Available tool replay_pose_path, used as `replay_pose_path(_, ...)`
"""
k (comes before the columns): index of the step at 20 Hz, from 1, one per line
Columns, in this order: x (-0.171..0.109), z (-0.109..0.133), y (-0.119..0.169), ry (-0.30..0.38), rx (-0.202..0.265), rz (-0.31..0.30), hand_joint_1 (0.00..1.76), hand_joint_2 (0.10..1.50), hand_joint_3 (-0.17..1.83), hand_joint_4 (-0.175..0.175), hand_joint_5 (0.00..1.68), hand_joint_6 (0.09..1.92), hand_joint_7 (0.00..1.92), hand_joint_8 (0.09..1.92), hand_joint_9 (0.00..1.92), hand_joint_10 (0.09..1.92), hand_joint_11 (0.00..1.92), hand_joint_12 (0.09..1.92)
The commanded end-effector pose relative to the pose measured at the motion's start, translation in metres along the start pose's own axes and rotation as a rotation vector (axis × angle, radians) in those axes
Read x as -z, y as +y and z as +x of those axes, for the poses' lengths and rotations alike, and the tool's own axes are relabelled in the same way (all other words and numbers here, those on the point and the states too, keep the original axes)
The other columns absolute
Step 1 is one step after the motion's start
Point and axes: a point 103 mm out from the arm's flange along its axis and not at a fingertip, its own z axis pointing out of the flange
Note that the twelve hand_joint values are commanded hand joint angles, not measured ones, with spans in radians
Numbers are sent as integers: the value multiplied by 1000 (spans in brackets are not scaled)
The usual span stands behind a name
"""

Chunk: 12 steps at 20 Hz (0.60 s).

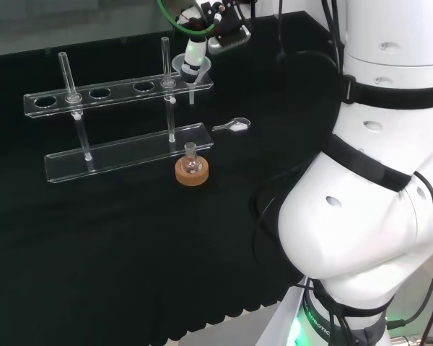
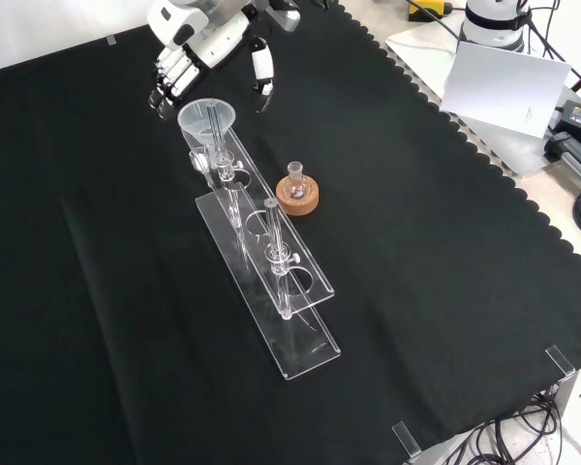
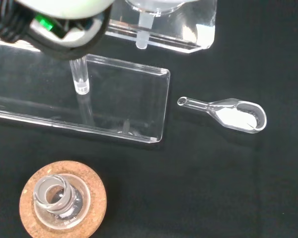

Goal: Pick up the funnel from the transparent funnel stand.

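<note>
Head view: funnel [image 1: 190,70] seated in the end hole of the clear stand [image 1: 123,94], right end; hand [image 1: 195,50] directly above its bowl, one finger reaching into or against it; contact unclear.

Front view: funnel [image 2: 207,121] at the stand's [image 2: 271,262] far end; hand [image 2: 189,60] just behind it, fingers relaxed, curled round nothing. Small flask on cork ring [image 2: 298,198] beside the stand.

Wrist view: funnel bowl [image 3: 144,32] cut off at the frame edge; glass scoop [image 3: 228,113] lying apart on the cloth.
</note>
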Motion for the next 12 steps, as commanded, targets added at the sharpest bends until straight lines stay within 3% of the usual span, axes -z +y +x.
replay_pose_path(1, -4, 2, 8, 17, 31, 0, 933, 525, 530, -5, 6, 87, 7, 87, 25, 884, 95, 1542)
replay_pose_path(10, -19, -8, 27, 81, 40, 50, 919, 510, 596, -3, 19, 87, 14, 87, 62, 896, 99, 1543)
replay_pose_path(12, -24, -20, 27, 102, 52, 49, 906, 508, 603, -1, 18, 87, 15, 87, 75, 908, 109, 1548)
